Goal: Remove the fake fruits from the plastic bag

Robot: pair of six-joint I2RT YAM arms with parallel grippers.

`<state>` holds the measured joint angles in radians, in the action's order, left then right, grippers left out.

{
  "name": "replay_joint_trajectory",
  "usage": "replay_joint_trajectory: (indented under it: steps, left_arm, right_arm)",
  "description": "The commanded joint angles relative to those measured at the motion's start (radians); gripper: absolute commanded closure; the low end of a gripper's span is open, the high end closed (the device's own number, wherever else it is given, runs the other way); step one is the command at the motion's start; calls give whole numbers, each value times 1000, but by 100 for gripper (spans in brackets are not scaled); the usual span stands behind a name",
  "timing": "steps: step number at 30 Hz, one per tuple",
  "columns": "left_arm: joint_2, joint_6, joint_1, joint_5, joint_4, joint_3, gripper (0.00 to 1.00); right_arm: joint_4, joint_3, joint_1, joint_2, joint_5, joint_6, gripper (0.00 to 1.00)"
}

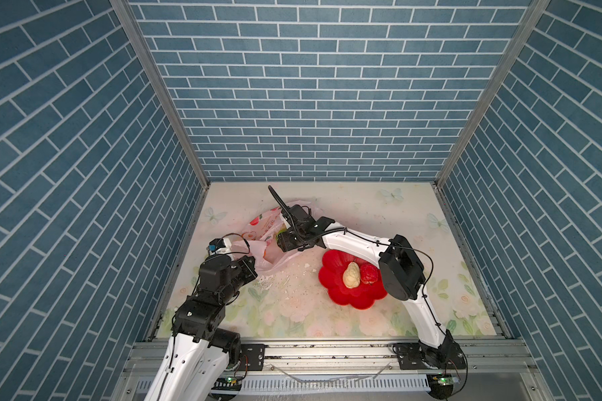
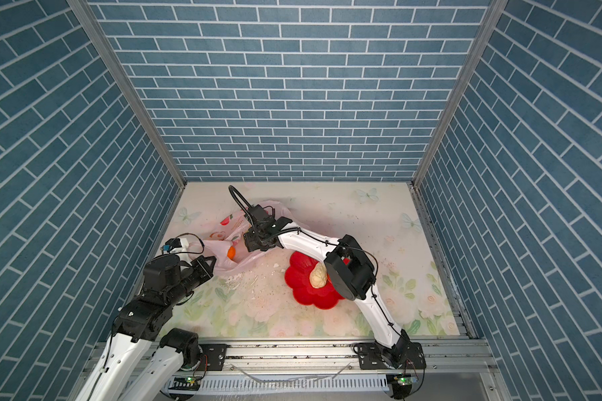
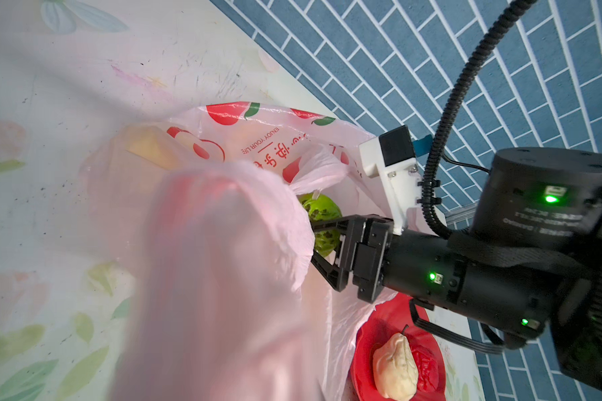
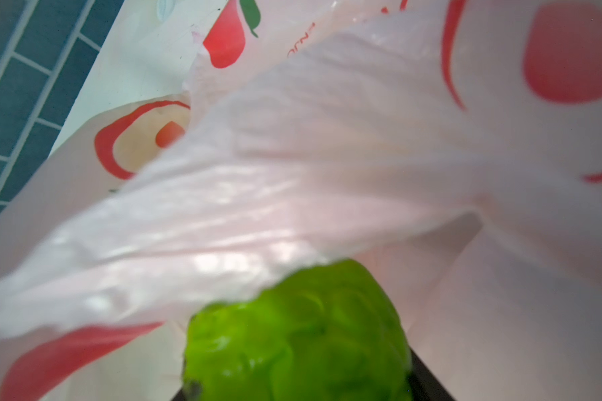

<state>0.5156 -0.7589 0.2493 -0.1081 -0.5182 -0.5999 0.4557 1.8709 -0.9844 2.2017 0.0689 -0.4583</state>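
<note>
In a top view the plastic bag (image 1: 265,225) lay on the worktop (image 1: 327,323) towards the left wall, its mouth turned to the red flower-shaped bowl (image 1: 331,264), where a cream bumpy fruit (image 1: 351,275) and a red fruit (image 1: 369,273) sat. The left end effector (image 1: 252,269) was pinched shut on the bag's near rim, and the right end effector (image 1: 279,240) reached into the mouth. In a top view an orange fruit (image 2: 230,253) showed inside the bag, just within the opening. From the left wrist, the right end effector's jaws stood part-way apart on either side of a green fruit (image 3: 322,211) and seemed to grip it, with pink film gathered close around. From the right wrist the green fruit sat close before the lens with a fold of film lapping over it. To my eye, the way to do it well was to draw the fruit straight back along the arm's own line, slowly. The left end effector should hold the rim taut meanwhile, so the thin film neither snagged the jaws nor dragged the whole bag along.
</note>
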Motion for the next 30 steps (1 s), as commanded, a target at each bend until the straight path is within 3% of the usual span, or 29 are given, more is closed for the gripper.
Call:
replay_joint_trajectory:
  steps: [1, 15, 30]
  left_arm:
    - [4, 22, 4, 16, 26, -18, 100]
    - [-4, 18, 4, -8, 65, 31, 100]
    - [36, 23, 5, -11, 112, 44, 100]
  right_arm:
    - [63, -17, -14, -114, 13, 62, 83]
    - [171, -118, -34, -375, 56, 47, 83]
    - [381, -482, -33, -770, -180, -49, 83]
